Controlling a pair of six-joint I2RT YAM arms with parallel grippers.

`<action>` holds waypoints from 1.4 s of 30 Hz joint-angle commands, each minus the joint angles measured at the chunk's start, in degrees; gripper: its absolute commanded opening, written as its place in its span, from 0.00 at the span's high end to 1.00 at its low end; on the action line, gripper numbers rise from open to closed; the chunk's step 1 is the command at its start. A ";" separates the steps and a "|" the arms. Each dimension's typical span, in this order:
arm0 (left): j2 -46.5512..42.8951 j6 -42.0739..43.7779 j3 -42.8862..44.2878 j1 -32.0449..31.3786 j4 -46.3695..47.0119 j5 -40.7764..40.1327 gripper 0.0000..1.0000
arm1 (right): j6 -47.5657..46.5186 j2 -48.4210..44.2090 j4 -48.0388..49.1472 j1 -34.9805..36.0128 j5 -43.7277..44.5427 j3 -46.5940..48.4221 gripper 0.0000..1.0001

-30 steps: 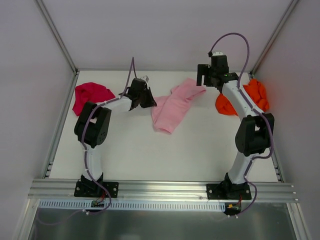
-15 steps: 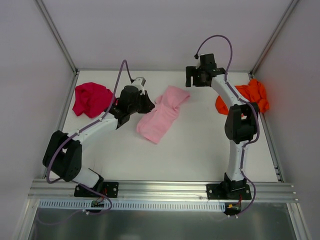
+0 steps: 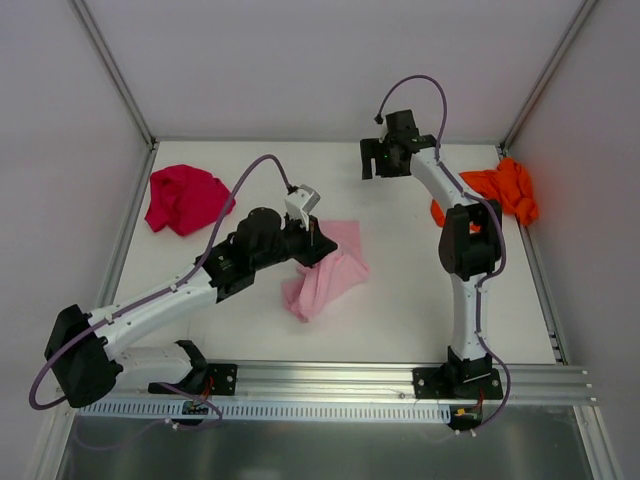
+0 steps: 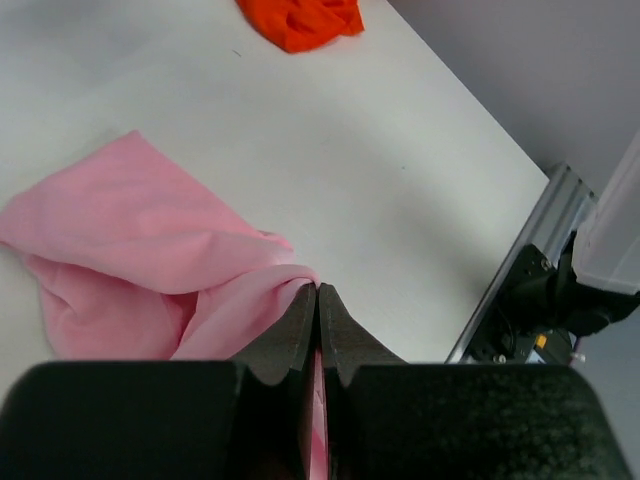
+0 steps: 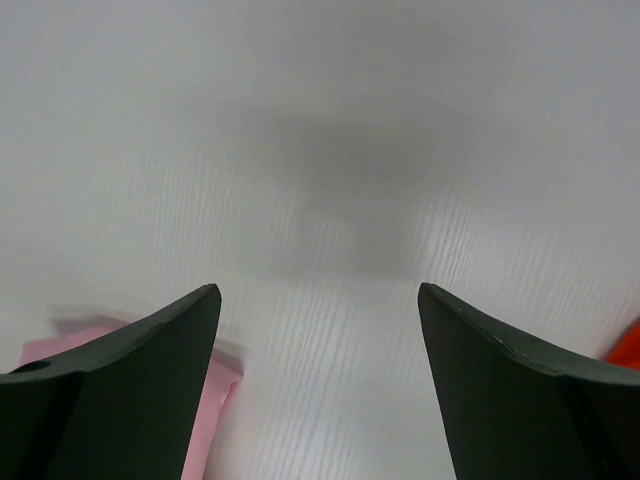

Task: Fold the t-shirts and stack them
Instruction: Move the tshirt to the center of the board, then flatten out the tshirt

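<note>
Left gripper (image 4: 318,296) pinched tight on a fold of the pink shirt (image 3: 328,278), which lies soft and crumpled at the middle of the table (image 3: 400,300). Right gripper (image 5: 318,292) spread wide, holding nothing, above the bare far side. Magenta shirt (image 3: 185,198) bunched far left; orange shirt (image 3: 505,188) heaped far right.

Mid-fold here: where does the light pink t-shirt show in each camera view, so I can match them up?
Top external: the light pink t-shirt lies bunched at centre, beside the left gripper.
Left wrist: left half of the picture, one edge pinched between the shut fingers.
Right wrist: a sliver at bottom left.
Shared landmark: the orange t-shirt, at the top in the left wrist view and the right edge in the right wrist view.
</note>
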 commanded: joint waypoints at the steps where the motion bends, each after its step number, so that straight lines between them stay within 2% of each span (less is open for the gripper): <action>1: -0.36 2.03 -3.56 -0.22 4.58 9.64 1.00 | -0.48 -1.06 -0.58 -0.03 0.78 3.49 0.15; 4: 1.13 3.09 -3.83 -1.36 5.73 13.80 1.00 | -0.57 -0.71 -0.84 -0.03 1.13 3.49 0.15; 6: 2.36 3.61 -4.18 -1.36 7.04 15.37 0.89 | -0.74 -0.70 -0.84 0.15 1.40 3.23 0.15; 7: 2.89 3.79 -4.61 -1.45 7.83 18.34 0.77 | -0.74 -0.70 -0.93 0.06 1.40 3.14 0.15; 8: 3.24 4.05 -4.88 -1.45 8.71 19.33 0.57 | -0.83 -0.70 -1.02 0.15 1.49 3.14 0.15; 9: 3.94 4.14 -5.40 -1.54 9.50 19.51 0.24 | -0.92 -0.79 -1.10 0.23 1.57 3.14 0.15; 11: 4.82 4.58 -5.41 -1.80 10.21 18.11 0.01 | -1.01 -1.05 -1.19 0.24 1.57 3.14 0.15; 13: 6.84 4.67 -4.18 -1.80 7.95 14.87 0.01 | -1.18 -1.40 -1.28 0.32 1.66 3.14 0.15; 17: 15.08 2.39 0.65 -1.80 0.74 -2.49 0.01 | -1.45 -1.76 -1.54 0.59 1.66 2.88 0.15; 24: 29.16 -1.39 9.52 -1.54 -5.95 -19.21 0.01 | -2.94 -3.95 -2.25 1.99 2.09 1.39 0.15; 30: 35.06 -4.90 11.47 1.53 -8.14 -20.99 0.01 | -1.71 -7.72 -2.86 0.94 7.64 0.77 0.15; 38: 27.68 -7.81 5.93 1.97 -10.70 -33.57 0.01 | -0.22 -7.74 -3.13 -0.03 7.38 0.16 0.16; 41: 28.03 -11.13 3.92 4.52 -12.37 -35.07 0.01 | 1.01 -8.09 -2.16 0.23 5.36 -1.51 0.17; 42: 28.03 -11.67 3.39 7.31 -12.46 -34.63 0.01 | 1.19 -9.04 -1.72 0.41 5.35 -2.39 0.17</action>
